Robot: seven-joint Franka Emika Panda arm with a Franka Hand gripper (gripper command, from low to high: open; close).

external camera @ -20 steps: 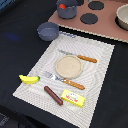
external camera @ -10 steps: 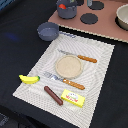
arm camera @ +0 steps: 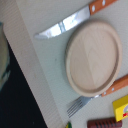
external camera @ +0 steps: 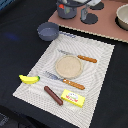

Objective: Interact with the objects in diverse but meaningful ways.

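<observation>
Exterior view alone shows whole yellow banana (external camera: 29, 79), grey two-handled pot (external camera: 70, 8)

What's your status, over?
Fingers not in view from the wrist camera. Wrist camera sits over the wooden plate, knife and fork either side. Sausage, banana, yellow packet untouched on placemat.

Matt wooden plate (arm camera: 94, 57), shiny metal knife (arm camera: 60, 27), ribbed cloth placemat (external camera: 100, 75).

Toy kitchen tabletop | striped placemat (external camera: 102, 67) set with wooden plate (external camera: 68, 66), knife (external camera: 78, 56), fork (external camera: 65, 81) | play stove (external camera: 102, 25) with grey pot (external camera: 70, 8) | black cloth (external camera: 20, 30)
</observation>
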